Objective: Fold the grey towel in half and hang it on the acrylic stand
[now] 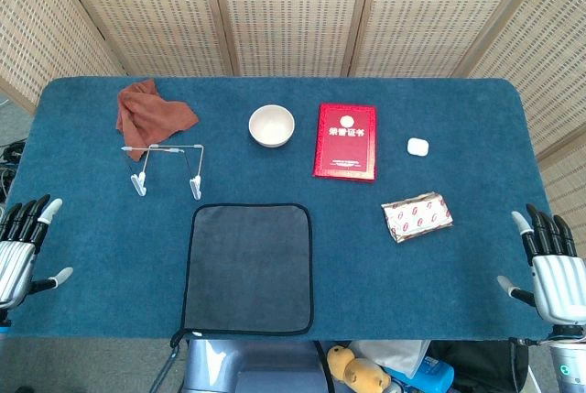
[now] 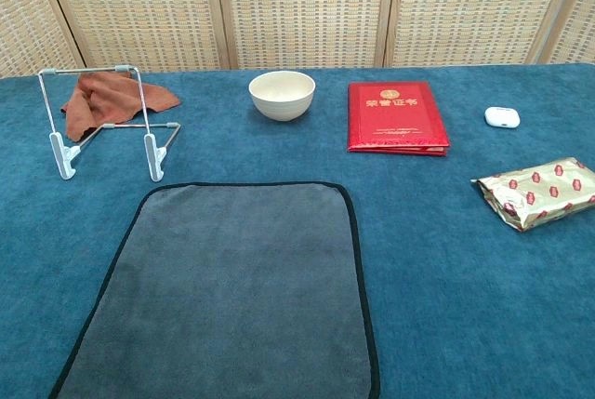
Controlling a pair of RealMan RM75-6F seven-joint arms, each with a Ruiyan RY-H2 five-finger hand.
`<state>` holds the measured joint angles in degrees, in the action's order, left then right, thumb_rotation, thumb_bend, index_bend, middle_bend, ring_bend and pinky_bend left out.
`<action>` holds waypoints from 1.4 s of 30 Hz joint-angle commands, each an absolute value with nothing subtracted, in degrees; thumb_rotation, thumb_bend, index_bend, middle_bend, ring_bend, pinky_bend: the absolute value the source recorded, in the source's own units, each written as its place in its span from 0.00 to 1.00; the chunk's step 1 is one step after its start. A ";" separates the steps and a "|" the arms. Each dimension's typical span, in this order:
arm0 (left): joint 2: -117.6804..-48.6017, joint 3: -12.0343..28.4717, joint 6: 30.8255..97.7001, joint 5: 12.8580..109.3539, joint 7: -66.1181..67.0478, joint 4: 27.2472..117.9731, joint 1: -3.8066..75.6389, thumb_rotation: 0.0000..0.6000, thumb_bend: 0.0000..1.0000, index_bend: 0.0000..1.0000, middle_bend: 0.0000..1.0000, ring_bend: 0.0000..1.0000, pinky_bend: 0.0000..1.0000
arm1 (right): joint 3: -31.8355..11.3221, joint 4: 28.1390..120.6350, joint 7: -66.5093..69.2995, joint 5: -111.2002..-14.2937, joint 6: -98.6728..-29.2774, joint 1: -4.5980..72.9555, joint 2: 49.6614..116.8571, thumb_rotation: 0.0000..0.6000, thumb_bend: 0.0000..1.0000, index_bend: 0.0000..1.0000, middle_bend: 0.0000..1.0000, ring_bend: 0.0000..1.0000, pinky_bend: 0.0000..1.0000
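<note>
The grey towel [image 1: 248,267] [image 2: 232,292] lies flat and unfolded on the blue table near the front edge, its black hem showing all round. The acrylic stand [image 1: 165,169] [image 2: 100,125] stands upright behind the towel's far left corner. My left hand [image 1: 23,242] hangs at the table's left edge, fingers spread, holding nothing. My right hand [image 1: 549,269] hangs at the right edge, fingers spread and empty as well. Both hands are far from the towel. Neither hand shows in the chest view.
A rust-brown cloth [image 1: 151,111] [image 2: 112,97] is bunched behind the stand. A white bowl [image 1: 272,125] [image 2: 282,94], a red booklet [image 1: 346,140] [image 2: 396,116], a small white case [image 1: 417,147] [image 2: 502,117] and a foil snack packet [image 1: 417,216] [image 2: 537,192] lie across the back and right.
</note>
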<state>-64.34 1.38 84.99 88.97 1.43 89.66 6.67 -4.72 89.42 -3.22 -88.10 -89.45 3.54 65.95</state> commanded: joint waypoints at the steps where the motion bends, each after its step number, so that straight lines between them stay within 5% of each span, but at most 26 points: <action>1: -64.40 1.28 84.86 89.08 1.34 89.45 6.75 1.00 0.09 0.00 0.00 0.00 0.00 | -4.74 89.40 -3.23 -88.11 -89.44 3.56 65.97 1.00 0.00 0.00 0.00 0.00 0.00; 6: -65.33 0.52 83.74 94.31 -2.70 86.02 9.45 1.00 0.09 0.00 0.00 0.00 0.00 | -5.15 89.75 -2.87 -87.85 -89.61 3.62 65.76 1.00 0.00 0.00 0.00 0.00 0.00; 15: -76.46 -4.25 86.08 114.36 -22.51 57.03 21.85 1.00 0.14 0.01 0.00 0.00 0.00 | -6.17 89.53 -4.10 -84.82 -87.31 4.38 66.02 1.00 0.00 0.00 0.00 0.00 0.00; 27: -89.45 -8.27 88.41 116.55 -33.03 32.65 27.70 1.00 0.22 0.34 0.00 0.00 0.00 | -8.21 88.16 -5.18 -78.96 -83.48 5.71 66.68 1.00 0.00 0.00 0.00 0.00 0.00; 42: -98.55 -13.41 92.82 118.12 -31.28 17.49 31.82 1.00 0.24 0.36 0.00 0.00 0.00 | -8.78 88.11 -6.60 -77.16 -82.53 6.36 67.13 1.00 0.00 0.00 0.00 0.00 0.00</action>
